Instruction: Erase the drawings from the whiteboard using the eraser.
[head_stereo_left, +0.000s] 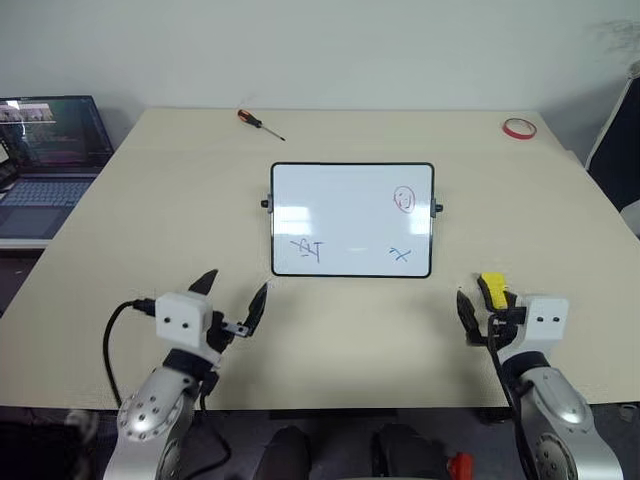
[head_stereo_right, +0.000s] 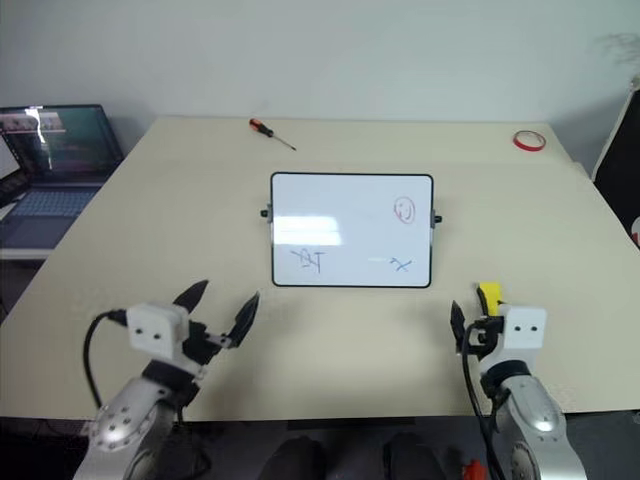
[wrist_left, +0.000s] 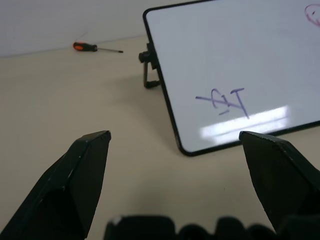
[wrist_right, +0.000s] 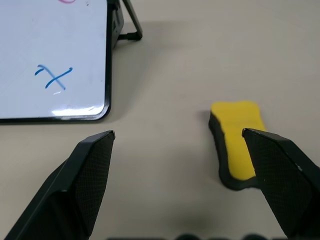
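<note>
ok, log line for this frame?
phase: pre-grasp | right gripper: open, near eraser | left gripper: open | drawings: unerased

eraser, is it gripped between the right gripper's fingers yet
No. In the right wrist view the eraser lies flat on the table beyond the right gripper, whose two fingers stand wide apart and touch nothing.

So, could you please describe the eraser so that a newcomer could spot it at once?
Start at the whiteboard in the middle of the beige table. Off its near right corner, just ahead of the right pincer, lies the eraser: a small bright yellow block with a dark underside, the only yellow thing there.
</note>
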